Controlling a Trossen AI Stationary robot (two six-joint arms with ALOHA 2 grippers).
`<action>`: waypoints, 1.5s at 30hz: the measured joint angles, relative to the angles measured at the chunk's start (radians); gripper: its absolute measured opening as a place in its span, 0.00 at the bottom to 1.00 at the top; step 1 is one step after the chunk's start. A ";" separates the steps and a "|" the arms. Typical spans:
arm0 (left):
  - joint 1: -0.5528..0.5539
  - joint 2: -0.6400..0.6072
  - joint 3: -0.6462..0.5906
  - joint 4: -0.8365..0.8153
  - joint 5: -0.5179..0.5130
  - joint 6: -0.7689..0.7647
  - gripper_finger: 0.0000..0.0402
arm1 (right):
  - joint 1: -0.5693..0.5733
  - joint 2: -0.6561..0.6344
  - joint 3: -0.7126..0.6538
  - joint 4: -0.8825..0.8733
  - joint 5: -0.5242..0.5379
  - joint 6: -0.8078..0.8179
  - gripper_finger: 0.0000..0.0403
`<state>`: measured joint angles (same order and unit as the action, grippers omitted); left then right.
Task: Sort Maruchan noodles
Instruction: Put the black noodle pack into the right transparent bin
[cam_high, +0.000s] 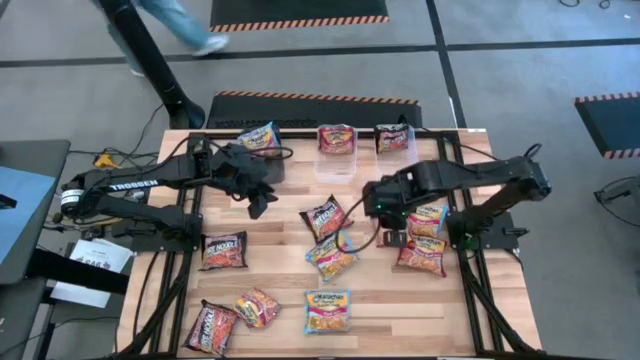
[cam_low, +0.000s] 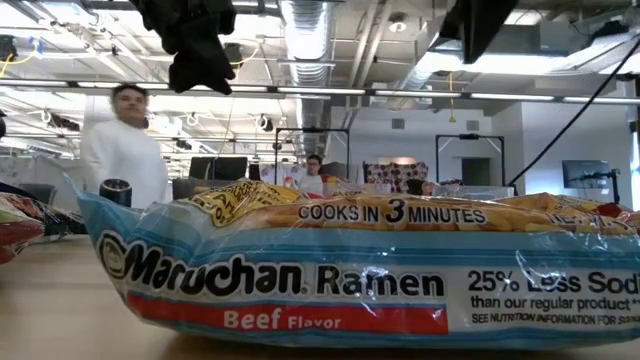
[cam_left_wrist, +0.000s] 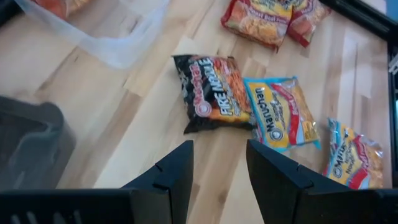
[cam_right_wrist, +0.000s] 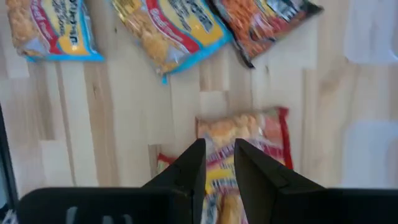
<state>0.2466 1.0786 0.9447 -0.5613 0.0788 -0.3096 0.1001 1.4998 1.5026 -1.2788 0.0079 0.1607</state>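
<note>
Maruchan noodles (cam_high: 328, 311) lay scattered over the desk (cam_high: 280, 275): three packets sat along the far edge, two of them in clear bins (cam_high: 337, 160), the rest loose on the wood, from the middle down to the near-left corner.

My left claw (cam_high: 262, 203) hung above the desk just left of the black packet (cam_high: 325, 217), its fingers (cam_left_wrist: 177, 171) parted with bare wood showing between them and nothing held. My right claw (cam_high: 372, 205) hovered right of the same packet, over a red/orange packet (cam_right_wrist: 249, 140); its fingers stood a narrow gap apart and closed on nothing that I could see.

Judgement on the step in hand: the right claw appeared set to take the red/orange packet. To do it well I would have come straight down, straddled one edge or a raised crease of the wrapper, and closed gently, since slick plastic slides and flat packets lie hard against the wood. The neighbouring packets by the right arm's base overlapped, so I would have lifted only one.

View notes: the high view alone gave the overall layout and both arms. The low view was nearly filled by one blue packet (cam_low: 360, 270), showing people in the room beyond but little of the desk. The left wrist view showed the black packet touching a blue/yellow packet (cam_left_wrist: 280, 114), which the right wrist view confirmed.
</note>
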 joint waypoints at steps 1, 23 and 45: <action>0.000 0.000 0.000 -0.012 0.000 -0.001 0.34 | 0.002 -0.014 -0.036 0.042 0.000 0.000 0.27; 0.000 0.001 0.000 -0.069 -0.008 -0.002 0.34 | -0.073 0.060 -0.295 0.585 -0.007 -0.164 0.27; 0.000 0.001 0.000 -0.106 -0.023 -0.029 0.34 | -0.138 0.224 -0.124 0.592 -0.004 -0.400 0.27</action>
<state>0.2462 1.0798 0.9451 -0.6678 0.0563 -0.3389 -0.0377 1.7243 1.3785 -0.6870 0.0043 -0.2389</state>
